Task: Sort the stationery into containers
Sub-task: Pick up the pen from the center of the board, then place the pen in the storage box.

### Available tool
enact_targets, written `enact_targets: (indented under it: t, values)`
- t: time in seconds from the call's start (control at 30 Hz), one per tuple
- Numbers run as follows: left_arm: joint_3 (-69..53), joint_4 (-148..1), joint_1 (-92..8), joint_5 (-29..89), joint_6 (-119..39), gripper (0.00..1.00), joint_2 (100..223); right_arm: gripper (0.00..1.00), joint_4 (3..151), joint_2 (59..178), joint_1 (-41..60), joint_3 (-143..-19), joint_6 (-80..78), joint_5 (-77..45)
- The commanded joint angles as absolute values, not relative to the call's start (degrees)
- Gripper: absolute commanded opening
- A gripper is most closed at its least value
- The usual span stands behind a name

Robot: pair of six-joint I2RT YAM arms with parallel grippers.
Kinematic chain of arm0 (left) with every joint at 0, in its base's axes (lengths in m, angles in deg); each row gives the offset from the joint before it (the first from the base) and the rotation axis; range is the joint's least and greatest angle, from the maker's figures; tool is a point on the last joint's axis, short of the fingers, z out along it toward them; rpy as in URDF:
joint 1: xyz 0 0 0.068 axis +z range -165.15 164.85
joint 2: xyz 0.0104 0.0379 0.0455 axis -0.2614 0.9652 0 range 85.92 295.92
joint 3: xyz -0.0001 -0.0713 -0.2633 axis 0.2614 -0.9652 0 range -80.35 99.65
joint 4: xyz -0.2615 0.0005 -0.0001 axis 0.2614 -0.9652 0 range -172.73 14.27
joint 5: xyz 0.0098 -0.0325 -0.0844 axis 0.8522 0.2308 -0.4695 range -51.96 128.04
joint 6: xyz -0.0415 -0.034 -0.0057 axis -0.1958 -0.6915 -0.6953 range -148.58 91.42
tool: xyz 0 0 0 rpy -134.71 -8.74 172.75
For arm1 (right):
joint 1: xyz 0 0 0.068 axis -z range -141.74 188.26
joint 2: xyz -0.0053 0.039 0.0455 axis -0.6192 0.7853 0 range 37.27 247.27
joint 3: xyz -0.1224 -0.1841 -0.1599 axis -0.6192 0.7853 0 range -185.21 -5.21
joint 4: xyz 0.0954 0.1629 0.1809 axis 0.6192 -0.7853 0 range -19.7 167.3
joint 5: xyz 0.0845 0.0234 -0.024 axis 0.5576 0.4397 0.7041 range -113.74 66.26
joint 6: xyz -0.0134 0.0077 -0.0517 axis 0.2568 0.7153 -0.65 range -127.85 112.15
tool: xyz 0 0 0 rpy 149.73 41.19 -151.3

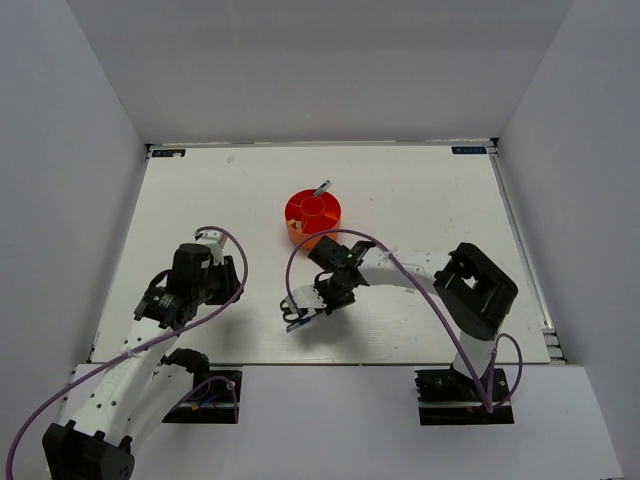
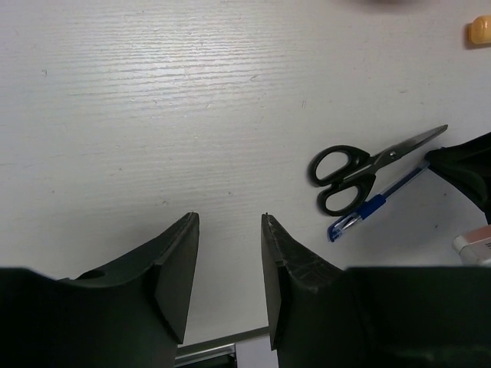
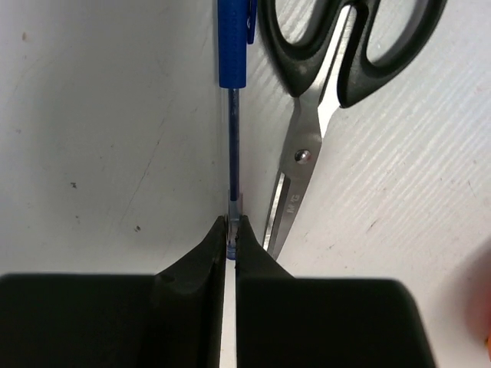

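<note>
The round orange organiser stands mid-table with a slim pen upright in it. My right gripper is shut on the back end of a blue pen that lies on the table. The black-handled scissors lie closed right beside the pen. In the top view the right gripper is in front of the organiser. My left gripper is open and empty, low over bare table, left of the scissors and blue pen. The eraser is at the right edge of the left wrist view.
An orange-yellow item shows at the far right of the left wrist view. A white-pink eraser lies just beyond the pen. The table's near edge runs under the left fingers. White walls enclose the table.
</note>
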State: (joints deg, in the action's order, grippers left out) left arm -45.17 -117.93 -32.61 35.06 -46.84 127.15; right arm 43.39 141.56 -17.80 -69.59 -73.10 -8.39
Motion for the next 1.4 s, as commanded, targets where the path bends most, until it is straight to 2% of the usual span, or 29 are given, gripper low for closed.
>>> enact_targets:
  t: [0.0,0.2,0.33,0.57,0.7,0.9,1.1,1.37]
  values:
    - [-45.54,-117.65,-32.38,35.85,-46.42,0.49,126.26,0.0,41.53,145.83,-18.43,-61.38,-68.58,-12.15]
    - [-45.45,-117.65,-32.47,36.2,-46.51,0.49,126.53,0.0,36.0,134.84,-18.61,-60.76,-69.63,-7.49]
    - [-45.54,-117.65,-32.38,36.29,-46.42,0.49,126.61,0.0,32.04,128.25,-18.26,-63.22,-70.16,-8.54]
    - [-45.63,-117.66,-32.47,36.38,-46.34,0.49,127.05,0.0,31.15,121.39,-17.91,-65.15,-70.16,-16.62]
    - [-45.63,-117.66,-32.47,36.73,-46.42,0.49,126.97,0.0,34.14,119.54,-17.64,-66.47,-69.63,-27.48]
    - [-45.63,-117.83,-32.38,36.81,-46.34,0.49,126.97,0.0,40.55,121.2,-14.22,-73.39,-72.09,-43.66]
    - [-45.63,-117.65,-32.47,37.16,-46.42,0.49,126.88,0.0,44.59,126.03,-8.95,-82.37,-74.64,-50.27]
    - [-45.63,-117.66,-32.29,37.17,-46.25,0.49,127.05,0.0,51.89,132.27,-4.29,-87.92,-81.31,-55.03]
